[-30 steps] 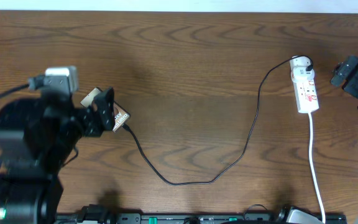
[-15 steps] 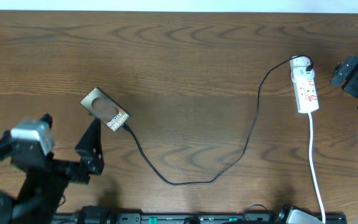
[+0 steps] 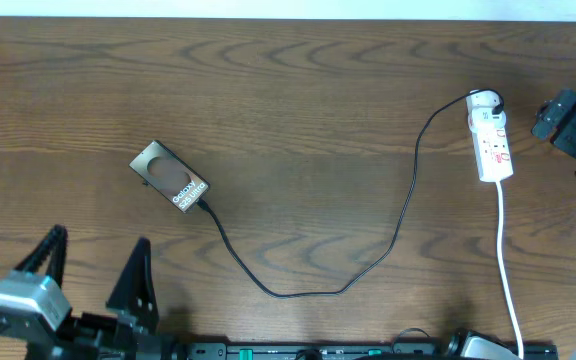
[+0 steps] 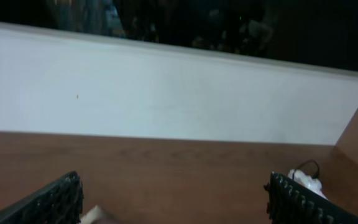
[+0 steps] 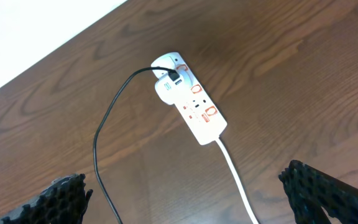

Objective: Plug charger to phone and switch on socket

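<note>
Charger (image 3: 408, 190) running from phone (image 3: 170, 177) to socket (image 3: 491, 145), left gripper (image 3: 93, 268) hanging released below phone, right gripper (image 5: 185, 180) hanging released far across from phone

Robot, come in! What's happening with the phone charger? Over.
Left gripper open, right gripper open, both empty. Charger tip at phone, plug in socket. Switch state unclear. Nothing in the way.

Wooden table (image 3: 298, 80), phone (image 3: 171, 177), charger (image 3: 308, 293), socket (image 3: 492, 142)
</note>
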